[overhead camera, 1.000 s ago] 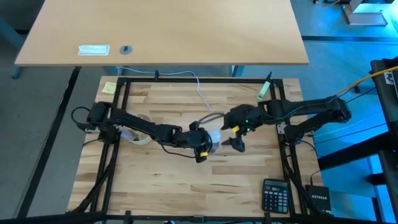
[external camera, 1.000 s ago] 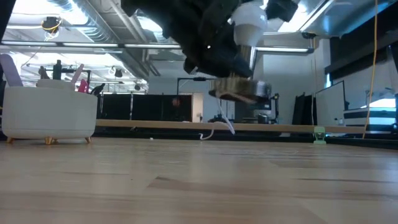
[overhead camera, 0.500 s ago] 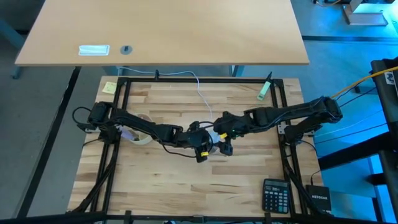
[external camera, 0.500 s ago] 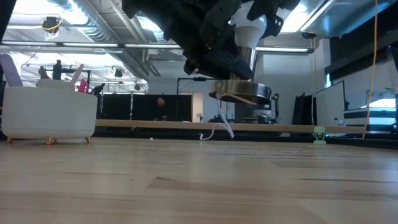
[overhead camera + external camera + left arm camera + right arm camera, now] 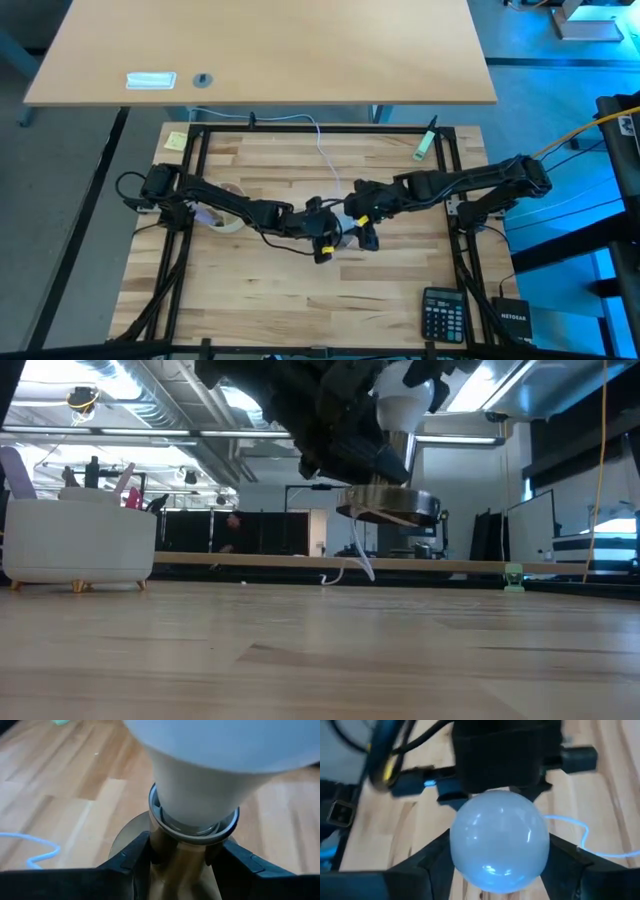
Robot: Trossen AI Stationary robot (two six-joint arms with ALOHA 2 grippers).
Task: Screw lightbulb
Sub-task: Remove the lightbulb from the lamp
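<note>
Nearest the viewer, at the near right corner of the table (image 5: pixel 260 300), lie a black calculator (image 5: pixel 441 314) and, just beyond the frame, a dark box (image 5: pixel 513 318) with pale lettering that appears to read NETGEAR; the calculator's key markings are too small to read.

At mid-table the two arms meet. The left gripper (image 5: pixel 182 865) has its fingers (image 5: pixel 131 861) closed on the brass neck of the socket (image 5: pixel 182 870), holding the socket's round silvery disc (image 5: pixel 390 506) raised clear of the tabletop, its white cord (image 5: pixel 362 563) trailing toward the far edge. The lightbulb (image 5: pixel 499 841) stands base-down in the socket, and the right gripper (image 5: pixel 500 855) straddles its frosted globe, fingers (image 5: pixel 427 860) flanking it on either side; whether they already press the glass cannot be told.

For a sound turn, the right fingers should probably grip the globe lightly and evenly, rotate about the bulb's own axis, and avoid side load, while the left holds the socket steady so the thread does not cross.

Farther off, a yellow note (image 5: pixel 176 141) and a green marker (image 5: pixel 426 143) lie by the far corners; on the desk (image 5: pixel 300 60) beyond, a white label (image 5: pixel 151 80) is unreadable.
</note>
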